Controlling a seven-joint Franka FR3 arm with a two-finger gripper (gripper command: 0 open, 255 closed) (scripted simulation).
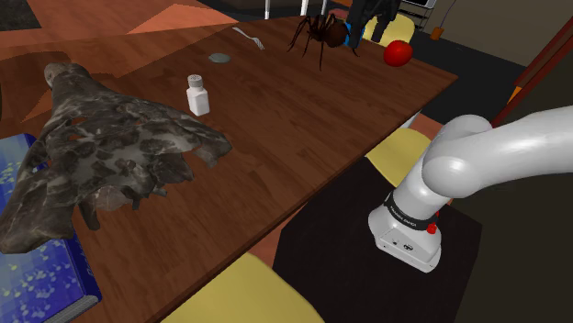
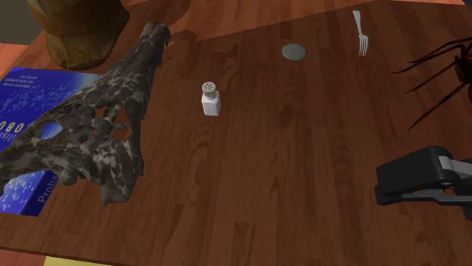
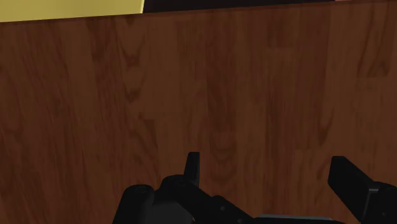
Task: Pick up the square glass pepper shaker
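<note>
The pepper shaker (image 1: 197, 94) is a small square white bottle with a perforated cap, standing upright on the wooden table (image 1: 303, 119). In the second exterior view the shaker (image 2: 211, 99) stands near the table's middle. My black gripper (image 2: 386, 184) hovers over the table far toward that view's right, well apart from the shaker. From the shoulder camera the gripper (image 1: 365, 32) hangs at the table's far end beside a spider figure. Through the wrist camera the gripper (image 3: 270, 175) is open over bare wood, its fingers (image 3: 193, 165) apart with nothing between them.
A large mottled skull-like object (image 2: 91, 136) lies on a blue book (image 2: 26, 170) beside the shaker. A grey disc (image 2: 294, 51), a fork (image 2: 360, 32) and a dark spider figure (image 1: 321, 32) lie farther along. A red apple (image 1: 397, 52) sits near the table's edge. Yellow chairs (image 1: 404, 151) stand beside it.
</note>
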